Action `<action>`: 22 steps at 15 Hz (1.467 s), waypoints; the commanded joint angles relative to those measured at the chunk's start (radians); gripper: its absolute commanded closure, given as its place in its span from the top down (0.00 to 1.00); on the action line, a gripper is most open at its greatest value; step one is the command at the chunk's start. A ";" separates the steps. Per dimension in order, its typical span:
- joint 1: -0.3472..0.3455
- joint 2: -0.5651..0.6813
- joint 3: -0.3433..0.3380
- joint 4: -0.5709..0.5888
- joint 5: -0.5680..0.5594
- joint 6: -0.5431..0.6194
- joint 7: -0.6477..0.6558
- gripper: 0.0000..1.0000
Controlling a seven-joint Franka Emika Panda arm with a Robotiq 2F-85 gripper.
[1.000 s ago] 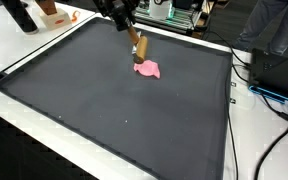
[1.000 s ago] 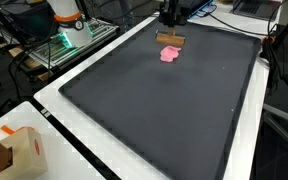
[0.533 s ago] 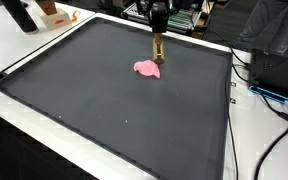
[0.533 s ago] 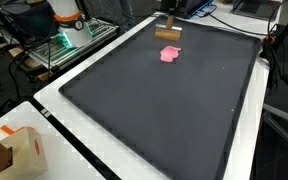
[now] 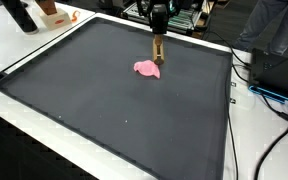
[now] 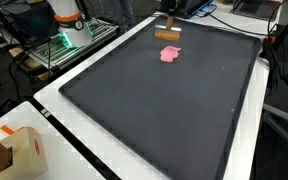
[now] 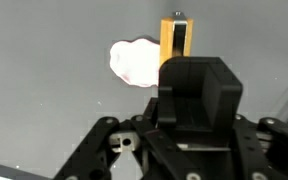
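Gripper (image 5: 158, 34) pinches a wooden roller (image 5: 158, 50), hanging upright approx. over the pink lump (image 5: 147, 68). Lump lies on dark mat (image 5: 104, 110) near its far edge. Roller-lump contact: can't tell.

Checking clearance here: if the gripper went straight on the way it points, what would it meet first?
Probably the black mat, through the wooden roller the gripper holds; the pink lump lies just beside that line, though depth is unclear.
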 commanded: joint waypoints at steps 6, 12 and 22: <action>0.083 -0.085 0.091 -0.097 -0.291 0.092 0.098 0.24; 0.119 -0.088 0.169 -0.137 -0.588 0.152 0.383 0.24; 0.128 -0.039 0.174 -0.102 -0.598 0.126 0.409 0.24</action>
